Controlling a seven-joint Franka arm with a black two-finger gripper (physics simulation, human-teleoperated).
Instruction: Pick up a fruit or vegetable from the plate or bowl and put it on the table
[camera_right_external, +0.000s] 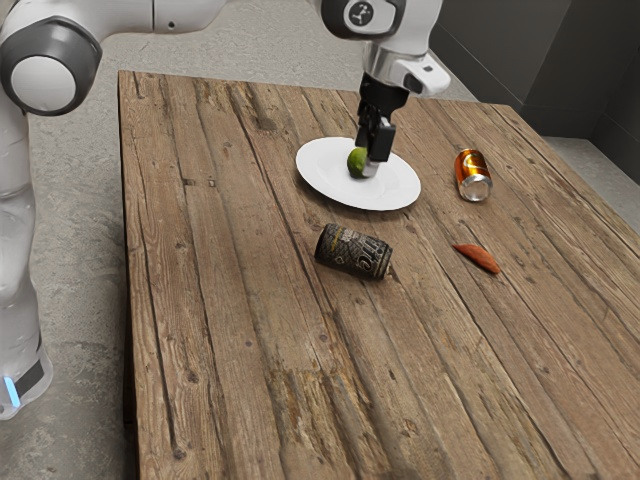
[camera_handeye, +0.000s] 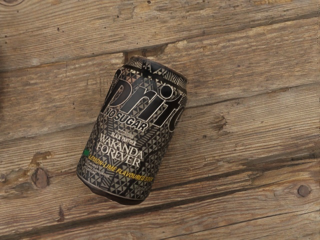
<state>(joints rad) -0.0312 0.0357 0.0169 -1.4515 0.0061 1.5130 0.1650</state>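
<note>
Lime (camera_right_external: 355, 162) over plate (camera_right_external: 325, 183), at end effector (camera_right_external: 372, 166) | grip: cannot tell | risk 1: off-centre hold, lime slips | risk 2: low exit, plate or black can (camera_right_external: 353, 251) bumped

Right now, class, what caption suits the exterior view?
Robot hand beside green fruit on a white plate, black can and orange can nearby.

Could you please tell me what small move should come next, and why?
Probably opening the gripper to release the green fruit: the gripper is down right at the fruit, partly covering it, over the plate.
</note>
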